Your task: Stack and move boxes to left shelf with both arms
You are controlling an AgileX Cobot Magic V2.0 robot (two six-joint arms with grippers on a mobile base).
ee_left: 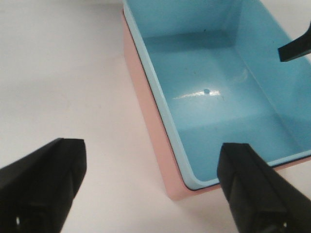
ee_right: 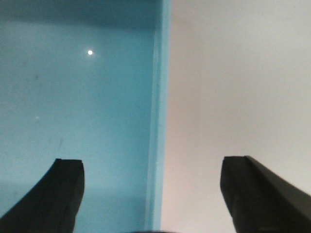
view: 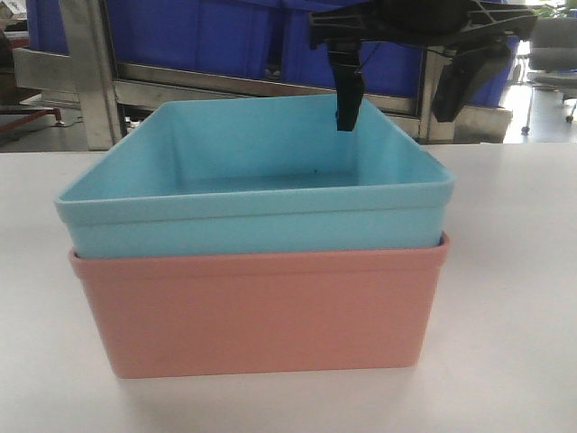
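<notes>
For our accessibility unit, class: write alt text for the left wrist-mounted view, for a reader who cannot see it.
An empty light blue bin sits nested inside a salmon pink bin on a white table, seen from above. The left hand is open, its black fingers spread either side of the stack's near corner.

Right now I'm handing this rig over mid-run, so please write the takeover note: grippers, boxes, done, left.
Left gripper: open, holding nothing, one finger over the table, one over the blue box.
Right gripper: open, fingers straddling the blue box's right wall.
Boxes: blue box nested in the pink box, standing on the table.
Done: stacking.
Left: grip both sides, lift together, carry to the left shelf, which I cannot make out here.
</notes>
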